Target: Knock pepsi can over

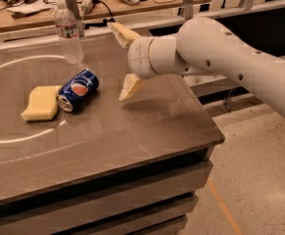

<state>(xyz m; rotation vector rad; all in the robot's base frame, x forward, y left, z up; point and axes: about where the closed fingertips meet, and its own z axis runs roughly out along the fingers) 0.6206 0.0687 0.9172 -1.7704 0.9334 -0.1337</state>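
small blue aluminium pepsi can (78, 89) lying sideways on grey counter (132, 146), touching soft yellow sponge (40, 103), cream two-finger tool (126, 60) spread wide just to its right

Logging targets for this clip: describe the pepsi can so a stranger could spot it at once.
On the grey table, look left of the gripper, which hangs above it with fingers spread. The can lies on its side beside a yellow sponge, in front of an upright clear bottle. It is the only blue thing, with a round red-white-blue logo.
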